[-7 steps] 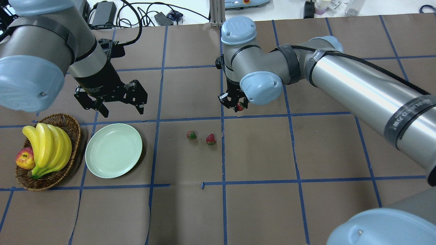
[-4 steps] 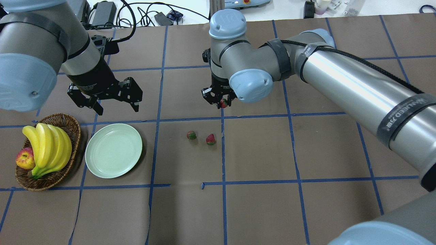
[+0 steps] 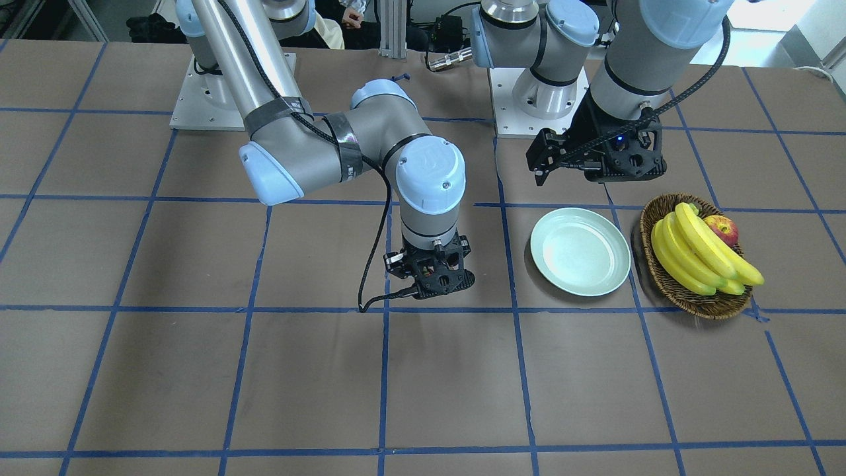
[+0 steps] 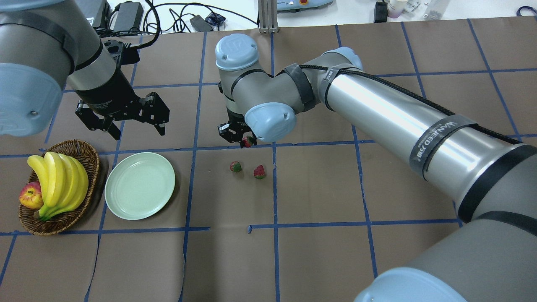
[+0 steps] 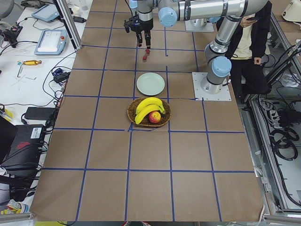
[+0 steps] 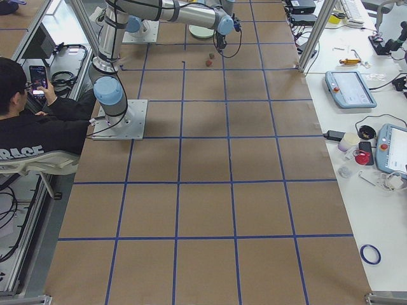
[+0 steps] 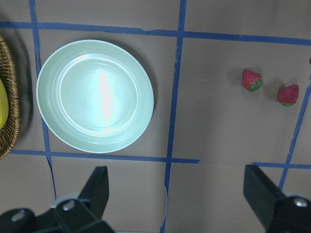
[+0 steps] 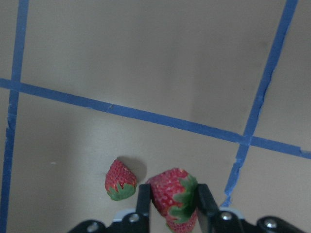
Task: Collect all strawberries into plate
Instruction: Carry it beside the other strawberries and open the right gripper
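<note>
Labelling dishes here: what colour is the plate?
The plate is plain pale mint green, clearest in the left wrist view.

plate [image 4: 139,185] right of basket [image 4: 92,161], two strawberries [image 4: 235,167] farther right, another strawberry [image 4: 248,141] in right gripper [image 8: 174,203]

Long table [image 4: 319,260] under brown paper [image 4: 235,260], ruled into squares with blue tape [image 4: 319,224].

A pale green plate [image 4: 139,186] lies about midway between the robot's edge and the operators' edge, well away from both ends. A wicker basket [image 4: 95,167] stands just beside it, toward the end on the robot's left. Toward the other end, apart from the plate, a first strawberry [image 4: 235,166] and a second strawberry [image 4: 259,171] lie near each other on the paper. Two pale mounting plates [image 3: 198,116] [image 3: 509,125] sit along the robot's edge.
</note>
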Controlling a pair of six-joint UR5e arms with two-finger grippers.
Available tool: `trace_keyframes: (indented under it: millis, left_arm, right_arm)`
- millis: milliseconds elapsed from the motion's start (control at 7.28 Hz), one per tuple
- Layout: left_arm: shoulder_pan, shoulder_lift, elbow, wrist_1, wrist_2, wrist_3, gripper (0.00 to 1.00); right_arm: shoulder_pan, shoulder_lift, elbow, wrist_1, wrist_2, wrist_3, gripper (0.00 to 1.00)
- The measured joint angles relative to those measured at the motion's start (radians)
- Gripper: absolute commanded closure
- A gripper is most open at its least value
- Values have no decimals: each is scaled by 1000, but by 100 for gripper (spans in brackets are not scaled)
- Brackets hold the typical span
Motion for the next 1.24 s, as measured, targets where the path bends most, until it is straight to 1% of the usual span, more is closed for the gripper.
trace_keyframes:
  millis: [137, 275, 412, 550, 687, 824, 962, 1099, 1236]
  left_arm:
    - [1, 0, 0, 0, 5, 1, 0]
    - [1, -1, 0, 0, 7, 1, 0]
    - [1, -1, 0, 1, 8, 1, 0]
    - [1, -1, 0, 1, 8, 1, 0]
    - [0, -1, -2, 1, 8, 1, 0]
    - [0, -1, -3, 1, 8, 1, 0]
    - [0, -1, -4, 1, 7, 1, 0]
    - [0, -2, -5, 1, 7, 1, 0]
    - [-1, -2, -5, 1, 7, 0, 0]
  right_arm:
    - [4, 27, -2, -1, -4, -1, 99]
    - [5, 49, -3, -2, -5, -2, 93]
    - [6, 65, -3, -3, -2, -2, 80]
    - [6, 76, -1, -3, 1, -3, 52]
    - [6, 81, 0, -3, 1, -3, 42]
    - [6, 81, 3, 0, 2, -3, 27]
    - [6, 80, 9, 2, 2, -3, 21]
    - [6, 77, 18, 3, 0, -4, 8]
    - [5, 71, 22, 4, -4, -4, 0]
